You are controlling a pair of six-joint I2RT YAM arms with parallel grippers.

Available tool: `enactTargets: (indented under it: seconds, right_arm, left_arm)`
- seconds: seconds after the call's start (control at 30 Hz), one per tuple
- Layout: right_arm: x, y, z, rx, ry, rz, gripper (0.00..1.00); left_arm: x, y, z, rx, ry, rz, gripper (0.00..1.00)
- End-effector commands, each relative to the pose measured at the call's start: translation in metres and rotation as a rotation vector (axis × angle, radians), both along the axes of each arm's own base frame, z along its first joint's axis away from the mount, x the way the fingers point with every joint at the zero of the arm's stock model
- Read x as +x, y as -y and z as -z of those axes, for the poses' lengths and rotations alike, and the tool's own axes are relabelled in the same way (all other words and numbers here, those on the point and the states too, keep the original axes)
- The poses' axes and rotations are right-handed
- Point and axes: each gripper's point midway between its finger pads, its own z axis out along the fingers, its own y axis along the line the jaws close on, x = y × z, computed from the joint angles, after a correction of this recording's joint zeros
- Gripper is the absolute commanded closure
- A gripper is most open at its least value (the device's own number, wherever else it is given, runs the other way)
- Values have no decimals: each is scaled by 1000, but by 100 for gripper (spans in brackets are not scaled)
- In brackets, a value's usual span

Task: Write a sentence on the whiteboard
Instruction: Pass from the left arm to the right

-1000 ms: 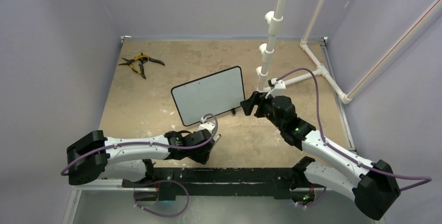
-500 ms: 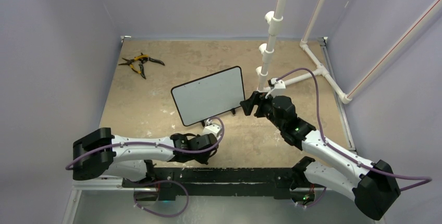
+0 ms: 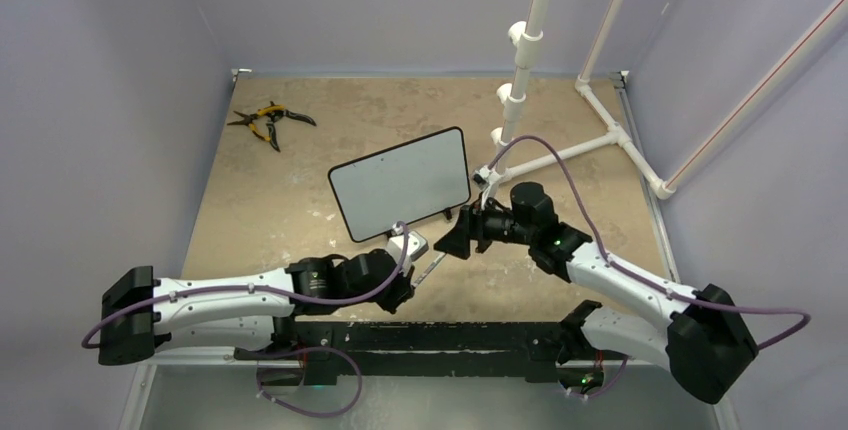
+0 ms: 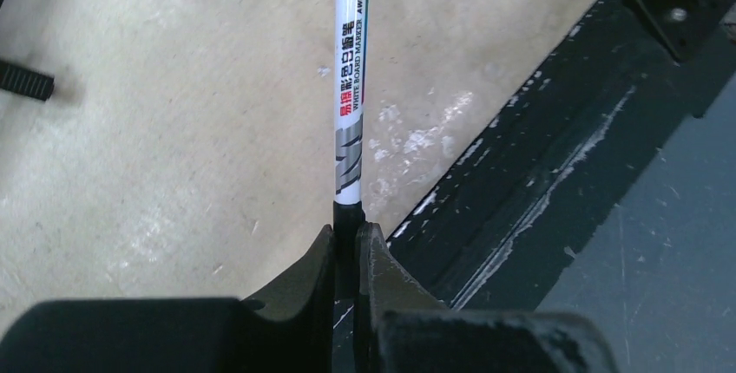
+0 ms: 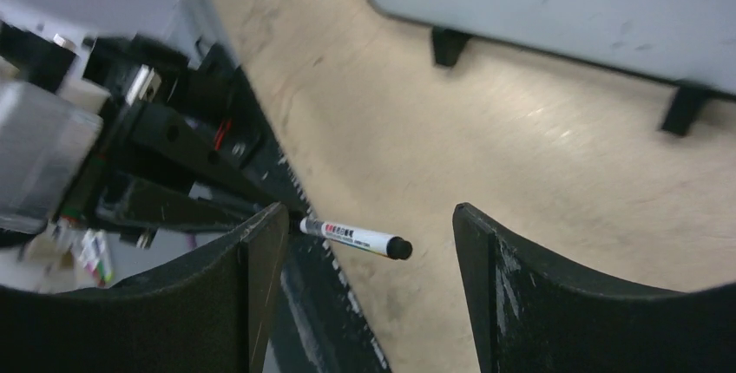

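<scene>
Whiteboard (image 3: 400, 183) — black-framed, rounded corners, standing

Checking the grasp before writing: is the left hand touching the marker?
Touching. The left wrist view shows the left hand shut on the marker, both fingers pressed against its black end.

Mid-counter (image 3: 290, 210): whiteboard (image 3: 400, 183). Behind it to the left, near the far corner: pliers (image 3: 268, 120). Behind-right: pipe frame (image 3: 520, 90). In front: marker (image 3: 432, 268), between left gripper (image 3: 415, 260) and right gripper (image 3: 447, 242).
</scene>
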Motion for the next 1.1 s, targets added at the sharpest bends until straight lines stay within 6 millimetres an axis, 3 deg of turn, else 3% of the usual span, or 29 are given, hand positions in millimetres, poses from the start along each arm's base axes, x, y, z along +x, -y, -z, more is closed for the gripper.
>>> enactTargets:
  seconds: [0.0, 0.2, 0.4, 0.63, 0.9, 1.0, 1.07]
  right_arm:
    - [-51, -17, -13, 124, -63, -309, 28]
    - [-76, -21, -7, 140, -157, -474, 30]
    - [-88, -24, 17, 85, -225, -540, 43]
    - [-95, -34, 15, 100, -236, -577, 53]
    - [-97, -36, 8, 126, -231, -577, 53]
    - [-97, -36, 7, 131, -233, -578, 62]
    - [-99, -36, 7, 137, -239, -585, 74]
  left_arm:
    - [-9, 27, -34, -109, 46, 158, 100]
    - [-18, 35, -42, -163, 33, 210, 100]
    - [-20, 33, -49, -204, 45, 215, 100]
    - [-22, 35, -48, -206, 39, 233, 100]
    - [-27, 37, -47, -213, 22, 260, 100]
    - [-29, 38, -47, -214, 19, 267, 100]
    - [-29, 38, -47, -216, 20, 269, 100]
